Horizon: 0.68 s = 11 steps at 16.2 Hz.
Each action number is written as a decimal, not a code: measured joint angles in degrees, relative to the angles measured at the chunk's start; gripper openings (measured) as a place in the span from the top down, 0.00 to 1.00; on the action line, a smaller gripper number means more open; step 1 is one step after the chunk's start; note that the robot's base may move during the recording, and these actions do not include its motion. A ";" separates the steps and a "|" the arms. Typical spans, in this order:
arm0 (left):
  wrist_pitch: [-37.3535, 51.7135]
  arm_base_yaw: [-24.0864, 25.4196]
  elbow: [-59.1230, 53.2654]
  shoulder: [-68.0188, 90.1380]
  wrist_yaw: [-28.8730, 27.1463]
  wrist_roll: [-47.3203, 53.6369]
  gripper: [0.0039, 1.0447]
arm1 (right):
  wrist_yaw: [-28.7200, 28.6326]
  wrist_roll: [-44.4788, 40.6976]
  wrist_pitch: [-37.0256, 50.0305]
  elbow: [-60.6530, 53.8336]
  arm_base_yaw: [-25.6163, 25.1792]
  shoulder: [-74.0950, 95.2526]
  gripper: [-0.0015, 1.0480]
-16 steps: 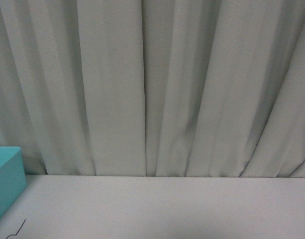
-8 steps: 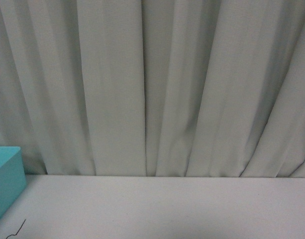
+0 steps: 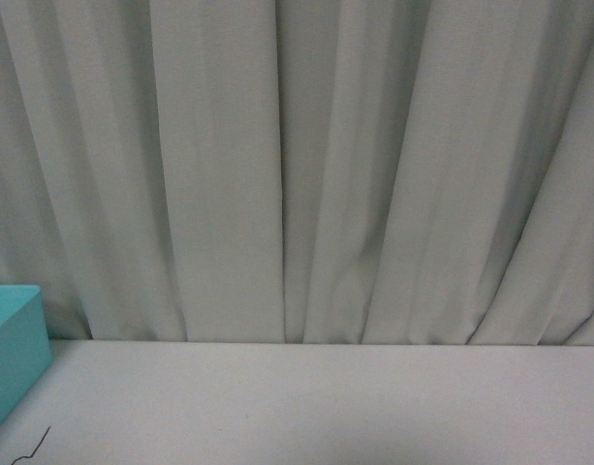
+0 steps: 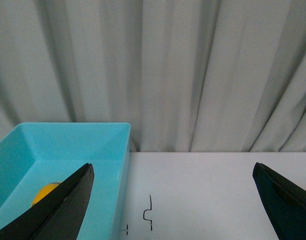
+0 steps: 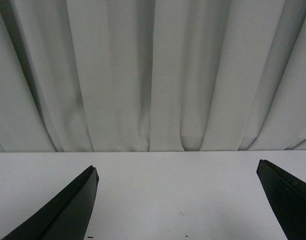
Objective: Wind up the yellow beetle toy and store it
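Note:
In the left wrist view a small yellow rounded thing, the yellow beetle toy point(image 4: 44, 193), lies inside the turquoise box point(image 4: 113, 150), partly hidden behind one black finger. My left gripper point(image 4: 172, 220) is open and empty, one finger point(image 4: 58, 210) in front of the box, the other over the white table. My right gripper point(image 5: 177, 215) is open and empty above bare white table. Neither gripper shows in the front view, where only a corner of the turquoise box point(image 3: 11, 354) appears at the left edge.
A grey-white pleated curtain point(image 3: 297, 165) hangs along the far edge of the white table point(image 3: 326, 407). Black pen marks point(image 4: 148, 214) sit on the table beside the box; one also shows in the front view point(image 3: 33, 448).

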 joint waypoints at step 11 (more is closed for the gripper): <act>0.00 0.00 0.00 0.00 0.00 0.02 0.06 | 0.00 0.02 0.02 0.00 0.00 0.00 0.06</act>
